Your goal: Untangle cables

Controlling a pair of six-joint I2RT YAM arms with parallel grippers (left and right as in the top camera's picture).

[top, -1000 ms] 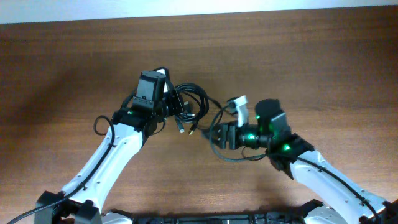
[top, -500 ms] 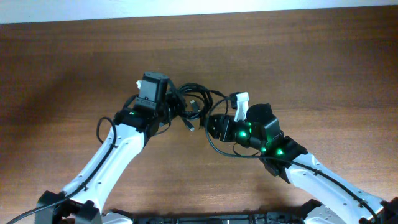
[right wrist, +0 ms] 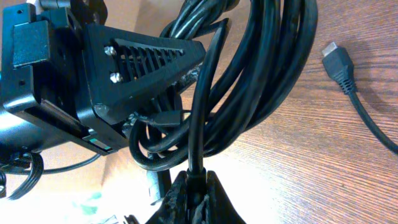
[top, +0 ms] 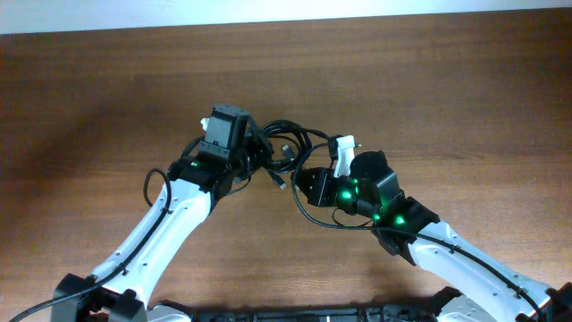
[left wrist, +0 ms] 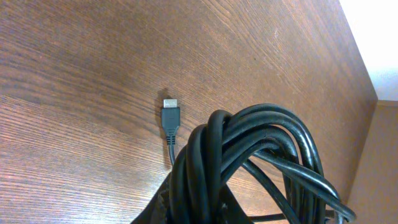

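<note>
The cables [top: 288, 140] form a tangled black bundle above the table between my two arms. My left gripper [top: 255, 156] is shut on the bundle's left side; in the left wrist view the thick coil [left wrist: 249, 162] rises from between the jaws [left wrist: 199, 214]. A small plug [left wrist: 170, 116] hangs above the wood beyond it. My right gripper [top: 300, 180] reaches in from the right. In the right wrist view its fingers [right wrist: 196, 196] are pinched shut on a single thin strand [right wrist: 198, 124] coming out of the coil [right wrist: 267, 74]. The left gripper's black body [right wrist: 124, 68] is close by.
Another plug [right wrist: 339, 65] with its cord hangs above the wooden table [top: 429, 98] to the right of the coil. Thick black arm wires [top: 326, 224] loop beside the left arm [top: 147, 183] and under the right wrist. The table's far edge [top: 286, 25] meets a white wall.
My right gripper has moved slightly forward into the bundle and closed on one strand. The left arm has shifted the bundle slightly to the right.
</note>
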